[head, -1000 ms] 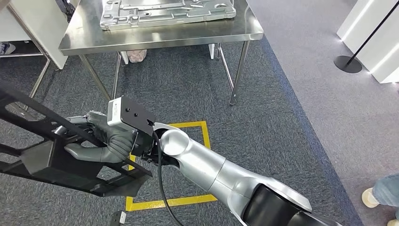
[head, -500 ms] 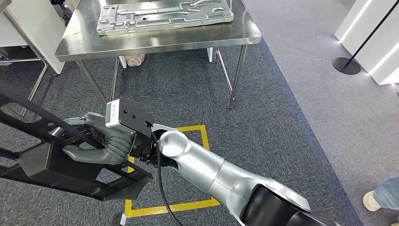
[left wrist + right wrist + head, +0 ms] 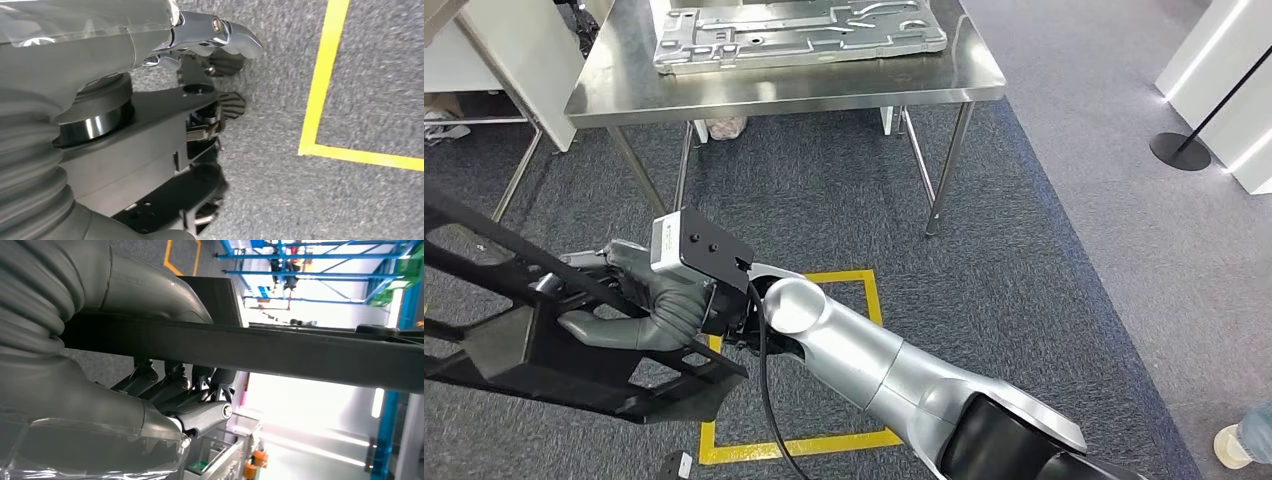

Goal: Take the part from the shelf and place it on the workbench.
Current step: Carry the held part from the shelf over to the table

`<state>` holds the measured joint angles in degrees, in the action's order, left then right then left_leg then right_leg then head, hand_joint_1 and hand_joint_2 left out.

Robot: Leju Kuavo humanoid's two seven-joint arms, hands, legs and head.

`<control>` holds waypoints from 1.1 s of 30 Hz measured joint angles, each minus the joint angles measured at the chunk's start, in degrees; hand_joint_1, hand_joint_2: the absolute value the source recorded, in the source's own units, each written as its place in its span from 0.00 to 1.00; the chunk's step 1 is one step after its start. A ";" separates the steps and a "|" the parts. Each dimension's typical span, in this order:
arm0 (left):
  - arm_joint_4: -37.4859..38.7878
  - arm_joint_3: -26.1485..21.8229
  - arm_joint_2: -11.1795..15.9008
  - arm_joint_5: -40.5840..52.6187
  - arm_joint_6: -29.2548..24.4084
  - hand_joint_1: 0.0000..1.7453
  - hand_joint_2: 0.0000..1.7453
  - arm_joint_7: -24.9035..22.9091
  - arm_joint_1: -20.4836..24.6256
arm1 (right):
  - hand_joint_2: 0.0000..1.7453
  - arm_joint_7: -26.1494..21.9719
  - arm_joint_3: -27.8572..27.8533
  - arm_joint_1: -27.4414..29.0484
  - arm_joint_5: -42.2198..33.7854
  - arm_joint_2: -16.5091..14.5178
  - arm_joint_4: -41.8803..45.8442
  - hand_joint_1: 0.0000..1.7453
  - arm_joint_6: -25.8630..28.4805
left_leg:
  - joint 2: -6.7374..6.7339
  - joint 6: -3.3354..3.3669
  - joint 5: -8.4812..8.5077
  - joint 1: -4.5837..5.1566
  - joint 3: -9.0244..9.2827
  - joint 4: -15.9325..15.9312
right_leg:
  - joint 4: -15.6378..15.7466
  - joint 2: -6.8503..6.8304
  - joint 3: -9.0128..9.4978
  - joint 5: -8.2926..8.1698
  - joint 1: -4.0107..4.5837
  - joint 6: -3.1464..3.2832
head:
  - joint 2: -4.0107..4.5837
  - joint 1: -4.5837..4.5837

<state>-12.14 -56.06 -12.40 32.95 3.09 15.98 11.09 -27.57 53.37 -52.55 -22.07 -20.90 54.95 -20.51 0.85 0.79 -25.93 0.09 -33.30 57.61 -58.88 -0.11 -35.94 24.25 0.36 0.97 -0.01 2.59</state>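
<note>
Head view: the right hand (image 3: 649, 300) grips the black part (image 3: 534, 345), fingers wrapped round one of its bars; the part's long axis runs crosswise, reaching out past the hand's fingertips. The workbench (image 3: 774, 85) stands ahead, well apart, beyond the hand. The left hand (image 3: 90, 90) hangs low; whether it grips anything cannot be told.

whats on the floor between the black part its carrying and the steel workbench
In the head view, only bare grey carpet lies between the black part in the right robot hand and the workbench. The yellow floor marking sits beside the arm, not in that stretch.
</note>
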 joint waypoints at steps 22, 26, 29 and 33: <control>0.03 -0.39 0.27 -0.06 -0.03 0.00 1.00 0.13 -0.01 | 1.00 0.22 0.90 -0.72 -1.42 -0.48 0.43 1.00 0.86 | -0.41 -0.28 1.03 -1.31 -1.27 0.04 | -6.16 0.14 -0.45 6.44 -1.10 -2.62 | 0.01 0.04; 0.03 -0.42 0.28 -0.08 -0.01 0.00 1.00 0.13 -0.03 | 1.00 0.19 0.92 -0.58 -1.35 -0.27 0.33 1.00 0.88 | -0.31 0.26 0.58 -0.71 -0.93 0.12 | -15.75 0.14 -6.62 7.96 -0.99 -2.24 | 0.01 -0.03; 0.04 -0.42 0.16 -0.08 0.05 0.00 1.00 0.15 0.01 | 1.00 0.04 0.92 -0.63 -1.02 -0.26 0.27 1.00 0.83 | -0.03 0.19 -0.02 -0.15 -0.05 0.09 | -4.21 0.11 -1.89 1.42 -0.35 -0.55 | 0.01 0.08; 0.05 -0.44 0.00 -0.08 0.16 0.00 1.00 0.27 0.22 | 1.00 -0.01 0.92 -0.68 -0.45 -0.30 0.26 1.00 0.74 | -0.12 -0.87 -0.53 -0.16 0.40 -0.24 | 1.33 0.07 0.58 0.14 0.16 0.16 | 0.00 0.24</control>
<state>-12.09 -56.50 -12.40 32.87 3.25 16.25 11.32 -27.58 54.29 -53.23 -22.52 -21.20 55.22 -19.76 0.73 -0.08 -26.46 -0.07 -32.90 57.37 -57.55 -0.04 -35.36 24.39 0.51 1.13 -0.01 2.82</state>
